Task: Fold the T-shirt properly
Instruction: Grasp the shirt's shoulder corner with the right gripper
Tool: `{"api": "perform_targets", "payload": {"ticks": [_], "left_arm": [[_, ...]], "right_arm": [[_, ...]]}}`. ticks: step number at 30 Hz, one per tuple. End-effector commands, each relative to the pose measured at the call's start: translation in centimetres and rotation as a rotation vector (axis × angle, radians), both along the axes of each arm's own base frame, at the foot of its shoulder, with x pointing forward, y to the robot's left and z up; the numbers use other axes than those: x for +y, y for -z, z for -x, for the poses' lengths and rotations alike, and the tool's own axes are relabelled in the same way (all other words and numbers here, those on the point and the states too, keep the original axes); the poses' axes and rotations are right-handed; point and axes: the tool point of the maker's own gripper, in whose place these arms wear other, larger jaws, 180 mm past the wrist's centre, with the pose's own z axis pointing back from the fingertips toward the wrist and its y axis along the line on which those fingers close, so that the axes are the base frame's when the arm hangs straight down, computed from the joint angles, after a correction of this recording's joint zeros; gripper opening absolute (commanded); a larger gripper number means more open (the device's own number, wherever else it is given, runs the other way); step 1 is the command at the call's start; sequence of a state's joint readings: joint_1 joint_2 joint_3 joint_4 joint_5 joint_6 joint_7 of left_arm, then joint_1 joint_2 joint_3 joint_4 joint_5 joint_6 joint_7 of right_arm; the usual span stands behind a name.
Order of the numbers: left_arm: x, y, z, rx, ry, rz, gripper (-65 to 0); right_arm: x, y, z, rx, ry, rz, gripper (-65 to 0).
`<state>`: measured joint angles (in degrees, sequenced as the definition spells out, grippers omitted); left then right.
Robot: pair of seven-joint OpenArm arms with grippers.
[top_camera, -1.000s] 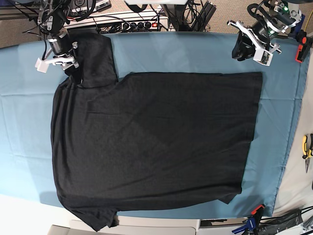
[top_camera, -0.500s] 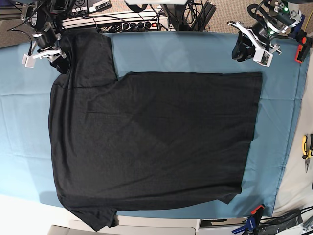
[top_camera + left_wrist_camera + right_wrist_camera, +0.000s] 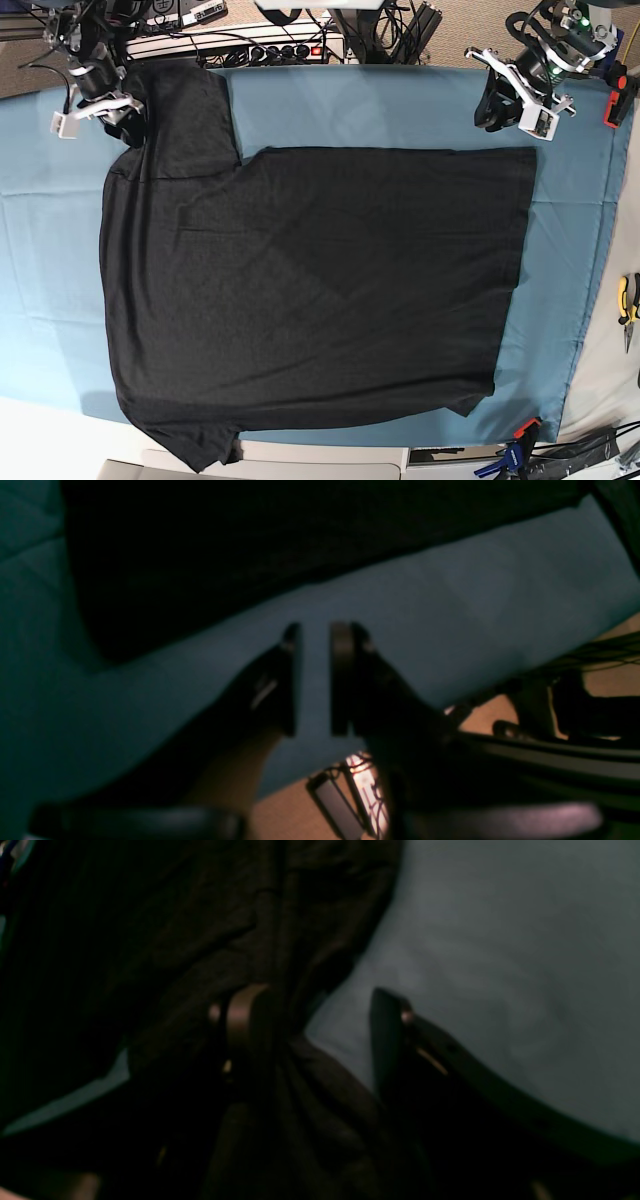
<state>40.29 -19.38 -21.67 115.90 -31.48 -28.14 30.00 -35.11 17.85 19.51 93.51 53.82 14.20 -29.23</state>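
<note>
Counter [image 3: 400, 105] draped in teal-blue cloth, filling most of the base view; bare pale surface shows along the right and bottom edges. The T-shirt [image 3: 310, 290] lies flat on the cloth, plain black side up, spread across the middle and left of the counter, its straight hem toward the view's right and one sleeve reaching up to the top-left corner, the other sleeve hanging at the bottom-left edge. A few shallow creases cross the body; otherwise the fabric lies smooth. Behind the counter's far edge, a power strip [image 3: 270, 48] and a tangle of cables. Yellow-handled pliers [image 3: 627, 305] rest on the bare strip at far right. Right claw [image 3: 98, 108] sits at the top-left corner of the base view, at the outer edge of the upper sleeve; in the right wrist view [image 3: 315, 1035] its jaws stand parted, one finger [image 3: 242, 1015] pressed against bunched black fabric, the other over bare cloth, with a fold of sleeve lying between them. The wrist picture is dark and soft, so whether the fabric is actually pinched or merely resting against that one finger cannot be told. Left claw [image 3: 515, 98] hangs over the cloth at the top right, near the shirt's hem corner but apart from it; in the left wrist view [image 3: 315, 677] its two fingers stand slightly parted with only teal cloth visible in the narrow gap, holding nothing, the shirt's dark edge [image 3: 225, 555] beyond them.
</note>
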Motion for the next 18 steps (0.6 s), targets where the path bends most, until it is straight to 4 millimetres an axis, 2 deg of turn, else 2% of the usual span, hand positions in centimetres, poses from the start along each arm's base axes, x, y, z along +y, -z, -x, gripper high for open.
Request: {"api": "perform_targets", "payload": {"ticks": [1, 8, 15, 18], "left_arm": [[-0.1, -0.9, -0.3, -0.034, 0.009, 0.011, -53.9], [-0.1, -0.9, -0.3, -0.034, 0.009, 0.011, -53.9], [-0.1, -0.9, -0.3, -0.034, 0.009, 0.011, -53.9], [-0.1, -1.0, -0.5, -0.04, 0.009, 0.011, -53.9]], "right_arm": [[2.4, 4.5, 5.1, 0.287, -0.08, -0.024, -32.8], [3.7, 5.2, 6.3, 0.351, -0.147, -0.047, -32.8], [4.9, 5.4, 9.1, 0.399, -0.187, -0.106, -32.9], [4.9, 5.5, 9.7, 0.411, -0.19, -0.107, -37.1]]}}
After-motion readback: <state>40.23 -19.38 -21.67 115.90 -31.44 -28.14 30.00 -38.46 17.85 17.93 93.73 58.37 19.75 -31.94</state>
